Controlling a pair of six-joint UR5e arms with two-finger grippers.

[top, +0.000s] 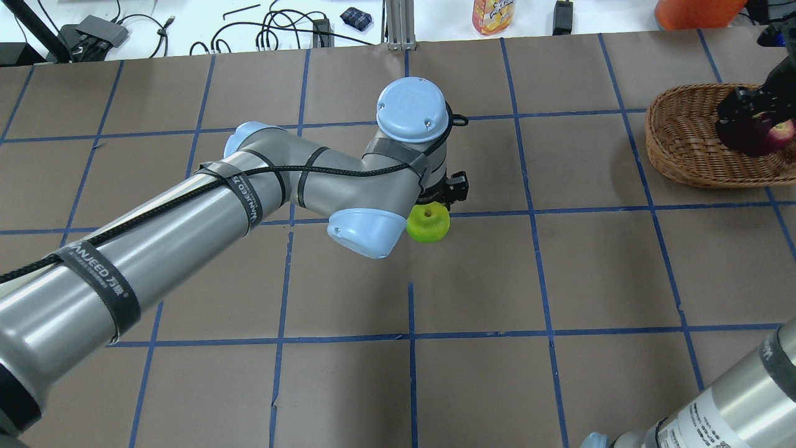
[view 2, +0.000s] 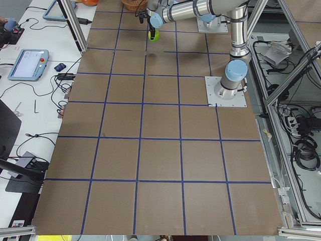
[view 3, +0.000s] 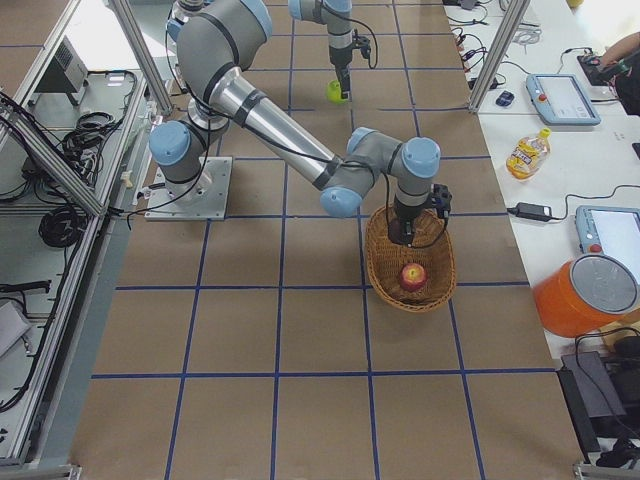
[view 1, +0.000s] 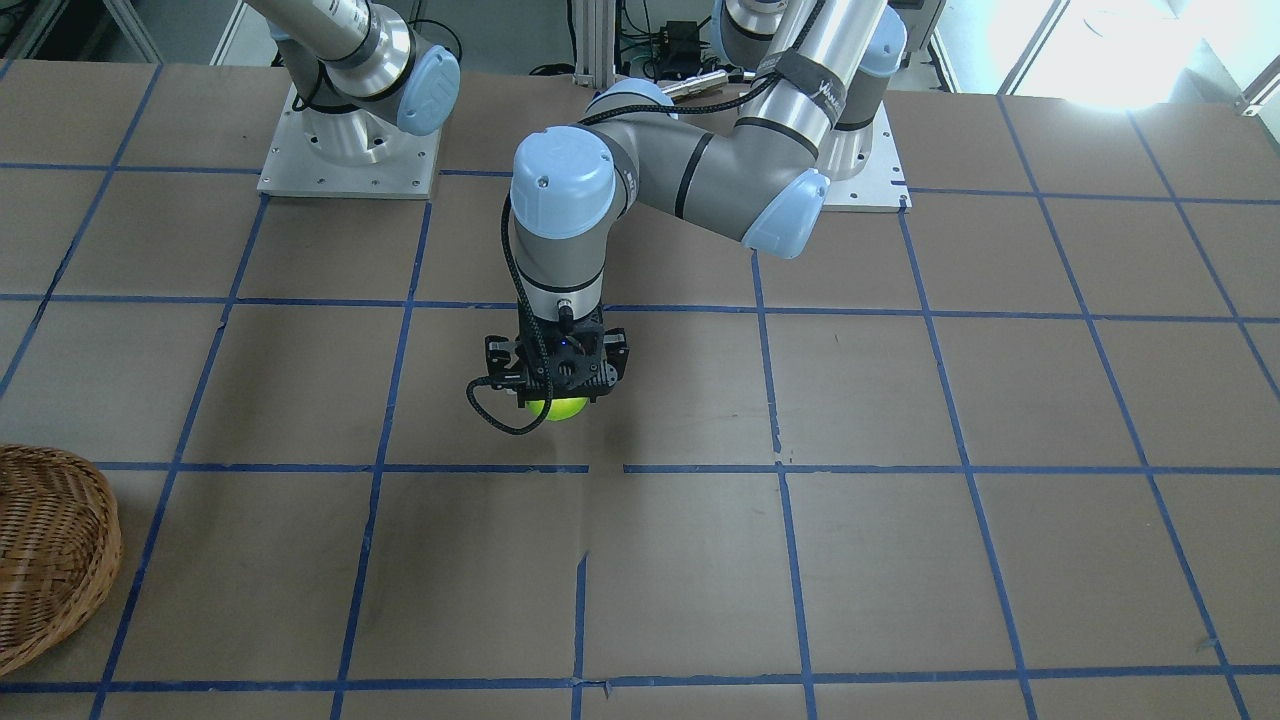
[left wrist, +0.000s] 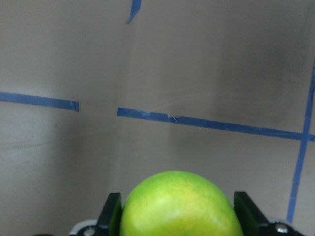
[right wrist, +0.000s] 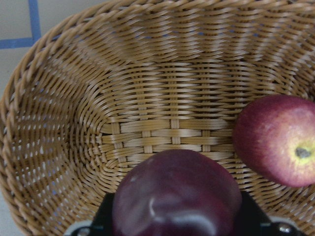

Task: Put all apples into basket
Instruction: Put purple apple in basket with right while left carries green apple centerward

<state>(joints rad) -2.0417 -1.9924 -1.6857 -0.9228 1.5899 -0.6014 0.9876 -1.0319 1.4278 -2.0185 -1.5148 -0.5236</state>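
My left gripper is shut on the lime green apple, its two fingers on either side of it. It holds the apple low over the middle of the table, also shown in the front view. My right gripper is shut on the dark maroon apple and holds it inside the wicker basket, above its floor. The red apple lies on the basket floor beside it. In the overhead view the basket is at the far right, with the maroon apple and the red apple in it.
The table is brown board with blue tape grid lines. The left arm's wrist hangs over the table's middle. Beyond the far edge stand a juice bottle, cables and an orange container.
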